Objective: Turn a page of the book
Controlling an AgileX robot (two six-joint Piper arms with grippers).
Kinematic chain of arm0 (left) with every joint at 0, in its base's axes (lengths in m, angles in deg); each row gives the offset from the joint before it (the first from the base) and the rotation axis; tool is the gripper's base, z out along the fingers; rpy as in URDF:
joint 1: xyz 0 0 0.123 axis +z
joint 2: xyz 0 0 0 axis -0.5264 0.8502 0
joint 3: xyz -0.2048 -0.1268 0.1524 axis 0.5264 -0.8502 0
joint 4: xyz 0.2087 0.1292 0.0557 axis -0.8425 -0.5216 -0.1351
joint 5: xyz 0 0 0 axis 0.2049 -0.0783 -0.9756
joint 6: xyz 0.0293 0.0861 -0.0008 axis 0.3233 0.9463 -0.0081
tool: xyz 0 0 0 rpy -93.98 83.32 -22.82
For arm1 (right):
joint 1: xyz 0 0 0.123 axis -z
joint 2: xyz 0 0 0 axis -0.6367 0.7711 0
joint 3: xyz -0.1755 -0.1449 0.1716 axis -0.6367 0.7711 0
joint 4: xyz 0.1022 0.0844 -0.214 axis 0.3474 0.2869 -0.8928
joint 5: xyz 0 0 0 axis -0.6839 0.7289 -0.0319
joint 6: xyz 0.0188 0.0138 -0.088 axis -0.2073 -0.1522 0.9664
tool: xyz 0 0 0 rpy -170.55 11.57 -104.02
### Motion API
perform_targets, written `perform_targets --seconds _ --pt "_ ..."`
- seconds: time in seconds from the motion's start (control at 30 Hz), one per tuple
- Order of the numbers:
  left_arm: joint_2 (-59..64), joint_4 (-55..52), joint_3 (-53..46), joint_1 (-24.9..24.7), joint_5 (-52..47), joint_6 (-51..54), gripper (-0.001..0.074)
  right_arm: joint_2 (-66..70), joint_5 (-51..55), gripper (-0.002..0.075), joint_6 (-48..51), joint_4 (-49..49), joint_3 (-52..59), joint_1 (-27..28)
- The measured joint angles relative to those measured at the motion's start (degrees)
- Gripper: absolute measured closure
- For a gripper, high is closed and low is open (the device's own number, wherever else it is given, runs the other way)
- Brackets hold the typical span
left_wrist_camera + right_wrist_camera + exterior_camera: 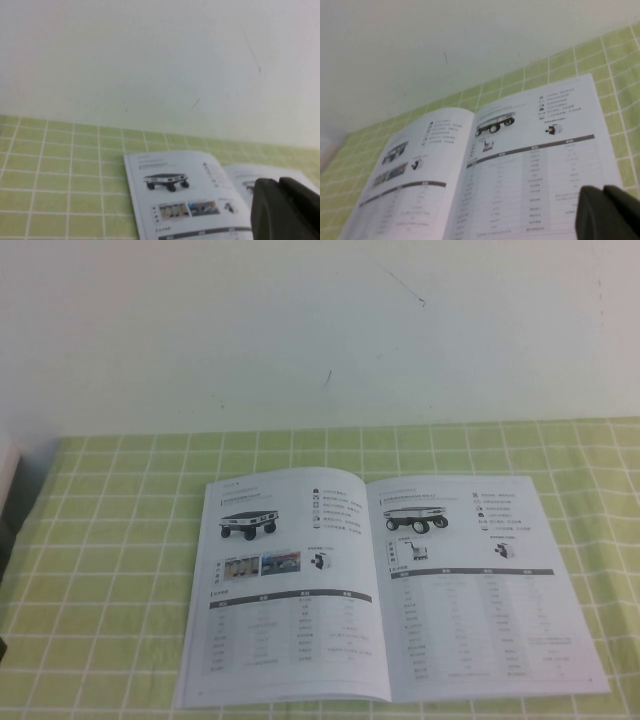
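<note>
Book [385, 590] lies open flat on green-checked table [110, 570], near front edge, right of centre. Right-hand page [480, 585] flat, untouched. Right pincer [607, 212] closed, empty, short of book. Left pincer [282, 210] beside book; state: closed.

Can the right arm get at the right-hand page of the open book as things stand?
Probably yes: the right gripper, shut, hangs short of the book, nothing lies on the book, and the left gripper stays off to the left side.

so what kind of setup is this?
Likely a lab tabletop rig: green checked tablecloth against a plain white wall, thin white booklet lying open; left gripper and right gripper hover beside it.
</note>
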Motion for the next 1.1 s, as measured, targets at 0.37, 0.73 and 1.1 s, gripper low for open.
perform_targets --seconds 0.37,0.73,1.1 --pt "36.7 -10.0 22.5 -5.8 -13.0 10.7 0.0739 27.0 11.8 0.0718 14.7 -22.5 -25.5 0.0" --pt "62.7 -10.5 30.0 -27.1 -0.8 14.9 0.0739 46.6 20.4 0.0689 15.8 -30.6 -40.4 -1.7" --pt "84.5 -7.4 36.6 -39.1 8.6 18.0 0.0739 65.2 25.8 0.0490 18.2 -30.5 -51.5 -7.4"
